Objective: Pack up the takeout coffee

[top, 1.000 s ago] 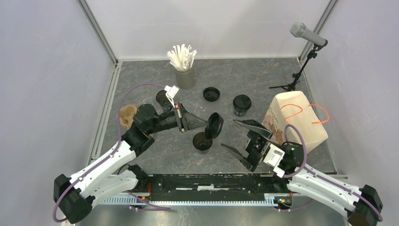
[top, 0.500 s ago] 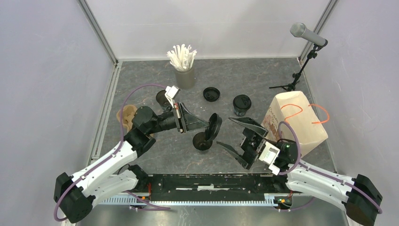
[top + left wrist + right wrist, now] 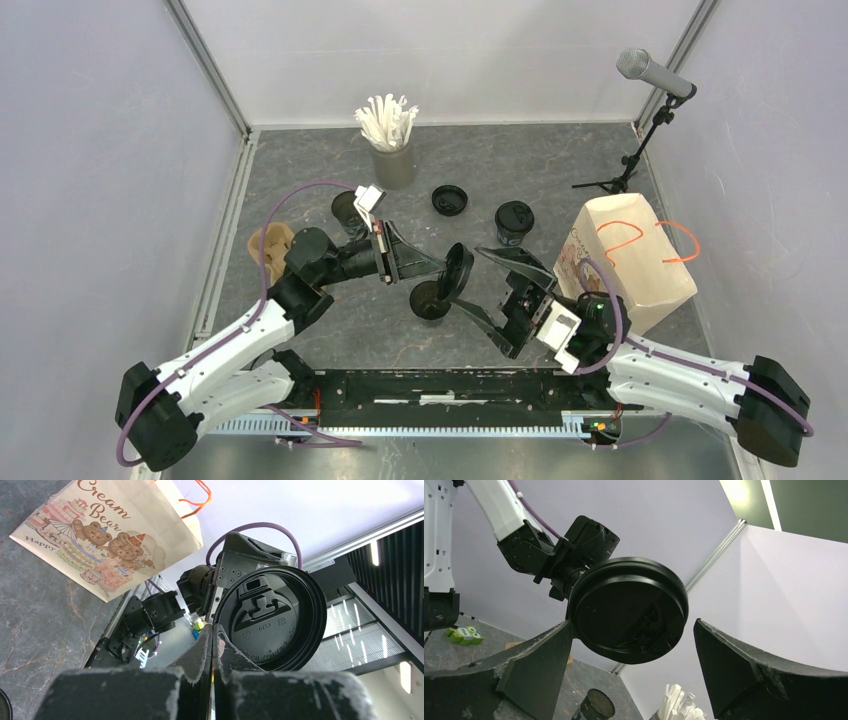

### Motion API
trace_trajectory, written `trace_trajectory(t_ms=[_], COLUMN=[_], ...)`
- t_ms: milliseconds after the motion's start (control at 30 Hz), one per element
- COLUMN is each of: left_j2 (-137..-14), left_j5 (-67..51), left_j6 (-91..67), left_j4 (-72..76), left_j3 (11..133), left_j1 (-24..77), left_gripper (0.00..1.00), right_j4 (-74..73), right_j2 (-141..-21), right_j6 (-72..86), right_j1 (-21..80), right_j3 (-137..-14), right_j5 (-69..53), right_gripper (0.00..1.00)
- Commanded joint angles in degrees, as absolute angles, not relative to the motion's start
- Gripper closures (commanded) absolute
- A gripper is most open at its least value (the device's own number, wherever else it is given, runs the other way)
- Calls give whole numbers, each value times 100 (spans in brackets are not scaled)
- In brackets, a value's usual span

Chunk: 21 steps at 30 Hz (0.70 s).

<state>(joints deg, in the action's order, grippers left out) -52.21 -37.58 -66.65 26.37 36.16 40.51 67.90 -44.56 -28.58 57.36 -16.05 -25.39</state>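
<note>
My left gripper (image 3: 440,268) is shut on the rim of a round black lid (image 3: 456,272) and holds it on edge above an open black cup (image 3: 430,300). In the left wrist view the shut gripper (image 3: 214,630) pinches the lid (image 3: 272,615). My right gripper (image 3: 467,278) is open, its jaws spread on either side of the lid without touching it. In the right wrist view the lid (image 3: 629,610) hangs between the open fingers (image 3: 539,662). A lidded cup (image 3: 514,222), a loose lid (image 3: 449,200) and another open cup (image 3: 345,208) stand farther back.
A grey cup of white straws (image 3: 392,160) stands at the back. A paper bag (image 3: 625,262) with orange handles lies at the right, also in the left wrist view (image 3: 115,535). A brown carrier (image 3: 268,245) lies at the left. A microphone stand (image 3: 640,120) is at the back right.
My right gripper has moved left and forward until its open jaws flank the lid. My left gripper has kept the lid in nearly the same place.
</note>
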Motion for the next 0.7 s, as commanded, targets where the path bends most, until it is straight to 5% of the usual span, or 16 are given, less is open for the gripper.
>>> trace_trajectory(t_ms=[0,267,467,667], left_j2=[-5236,-5215,-5228,-5220], left_j5=[-3762,-3709,-3710,-3683], left_j6=[-6864,-6855,-6841,-6825], left_j4=[2986,2988,2984,2955], left_j3=[3605,3551,3507,3488], left_j1=[4114,4183,4192,4192], left_gripper=[98,98,98,98], right_j4=[6614,6669,6753,6886], right_j2=[-4538,-4671,-4695,-4704], right_j6=[-3301,-3455,-3446,-3360], right_j1=[5915,6104,6143,6143], right_j3=[-1881,-1940,-1884,-1789], right_j5=[-2280,-1940,-1956,-1836], right_gripper=[2,2,17,19])
